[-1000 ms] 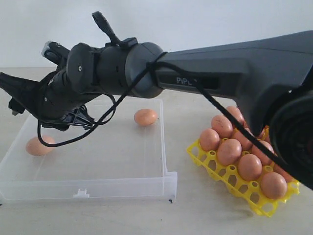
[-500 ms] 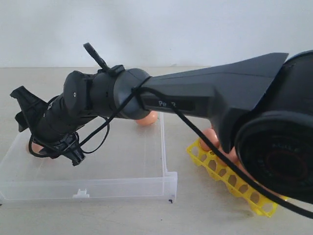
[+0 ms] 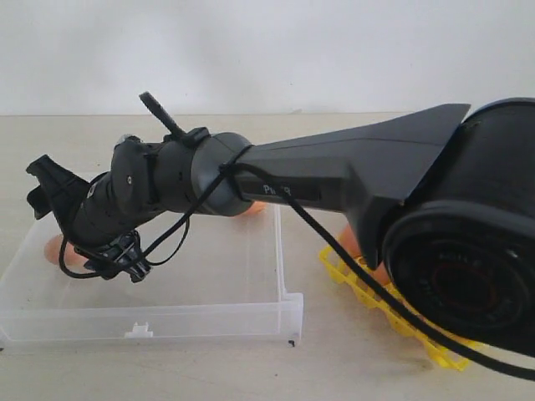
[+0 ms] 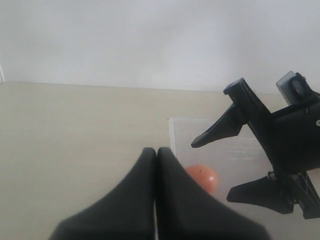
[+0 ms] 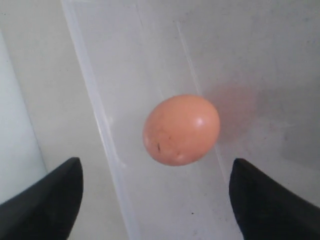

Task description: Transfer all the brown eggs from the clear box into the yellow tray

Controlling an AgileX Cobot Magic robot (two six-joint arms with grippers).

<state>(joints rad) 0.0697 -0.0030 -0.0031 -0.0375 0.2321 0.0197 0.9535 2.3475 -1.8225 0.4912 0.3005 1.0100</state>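
One brown egg [image 5: 181,130] lies on the floor of the clear box [image 5: 95,115], close to a side wall. Its shell is reddish-brown and smooth, with a few dark specks and a small highlight. The right gripper [image 5: 156,170] hangs over it with its jaws spread wide. One dark fingertip [image 5: 55,195] stands on either side of the egg, and neither touches it, so nothing is held.

In the exterior view the same egg [image 3: 57,248] shows only as a sliver by the left wall of the box [image 3: 209,322], half hidden behind the right gripper [image 3: 75,230]. A second egg [image 3: 253,207] peeps out farther back, under the right arm [image 3: 334,175].

In the left wrist view the egg [image 4: 201,176] sits near a corner of the box [image 4: 175,125], just by the parted tips of the right gripper [image 4: 210,171]. The left gripper [image 4: 156,152] is nearer the camera, with its jaws pressed together and nothing between them.

The yellow tray [image 3: 355,282] stands on the table [image 3: 167,368] to the right of the box. The arm covers most of it, and how full it is I cannot tell.
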